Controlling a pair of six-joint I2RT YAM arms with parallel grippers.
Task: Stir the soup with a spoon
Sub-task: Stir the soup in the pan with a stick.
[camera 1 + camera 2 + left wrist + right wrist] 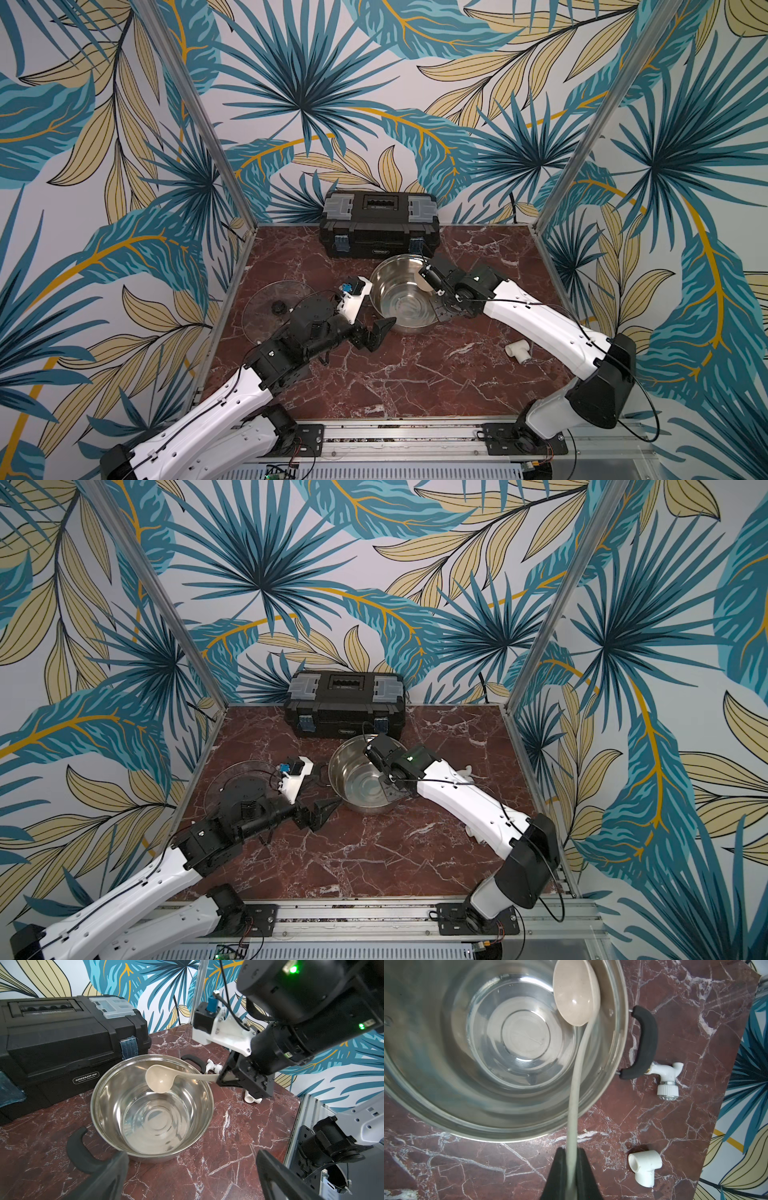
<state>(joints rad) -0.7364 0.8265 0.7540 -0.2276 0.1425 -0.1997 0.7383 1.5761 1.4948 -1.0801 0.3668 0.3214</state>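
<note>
Right wrist view, right claw [571, 1150] clamped on spoon [576, 995] handle, bowl over pot [446, 1105], left claw [191, 1155] spread wide

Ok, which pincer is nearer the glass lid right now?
Left. The left pincer, open, sits by the pot on the side facing the glass lid; the right pincer is across the pot from the lid, shut on the spoon.

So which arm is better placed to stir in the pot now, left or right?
The right arm. The right gripper is shut on the spoon by its handle, with the bowl hanging over the inside of the pot. The left gripper is open and empty, beside the pot.
</note>
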